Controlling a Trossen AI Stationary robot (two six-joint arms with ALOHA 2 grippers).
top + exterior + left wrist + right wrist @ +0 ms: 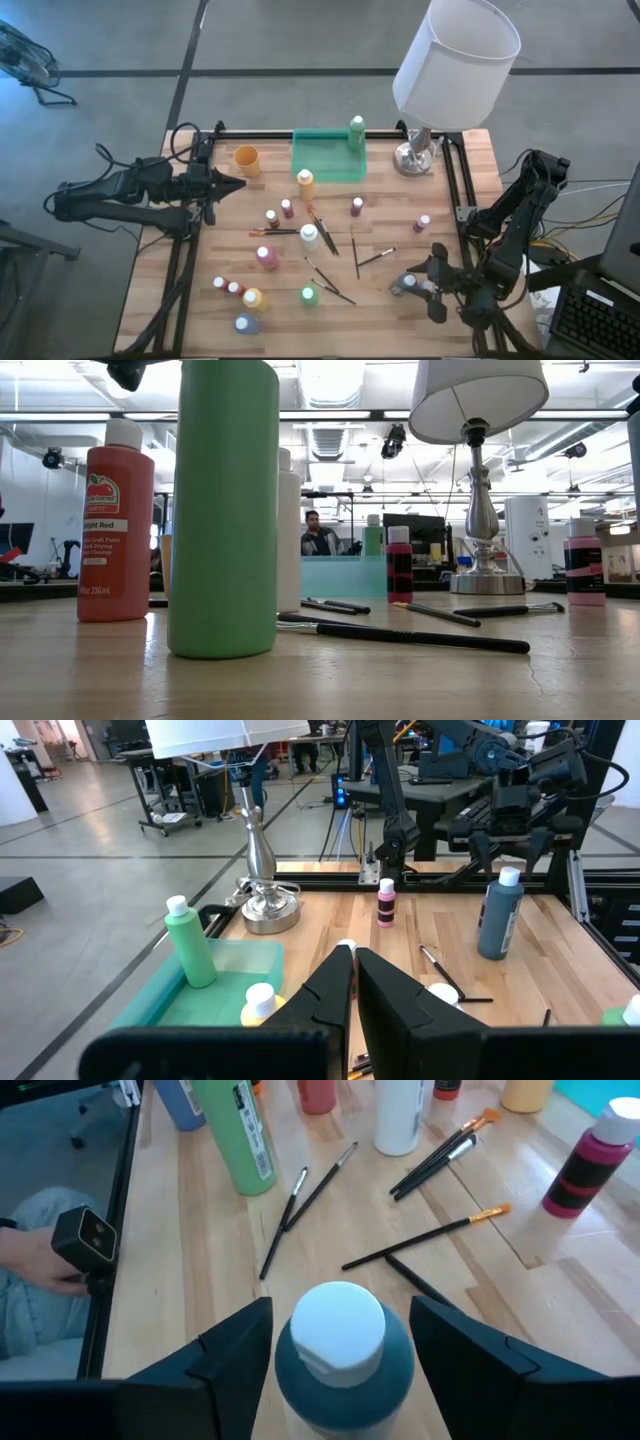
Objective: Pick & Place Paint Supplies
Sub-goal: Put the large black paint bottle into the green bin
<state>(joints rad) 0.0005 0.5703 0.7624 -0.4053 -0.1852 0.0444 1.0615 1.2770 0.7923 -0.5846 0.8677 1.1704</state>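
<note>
At the lower right of the high view, our right gripper (pixel 340 1342) straddles the dark-blue bottle (pixel 345 1355), fingers open. We centre it, then squeeze below the cap. Left gripper (pixel 354 982) waits closed, empty.

from where i sit the table (pixel 330 290) is evenly and brightly lit from above, with only soft, short shadows beside the bottles. in the low view, long ceiling light strips (pixel 330 415) glow nearly white and the room behind looks hazy. the nearest green bottle (pixel 223 510) in that view is large and soft-edged, while the brushes (pixel 400 632) farther back are crisper. the lamp shade (pixel 457 62) in the high view is pale and almost blown out. the left wrist view has daylight-bright floor (pixel 90 850) beyond the table. in the right wrist view the white cap (pixel 338 1325) close to the lens is slightly blurred, and the wood shows a mild sheen.
</note>
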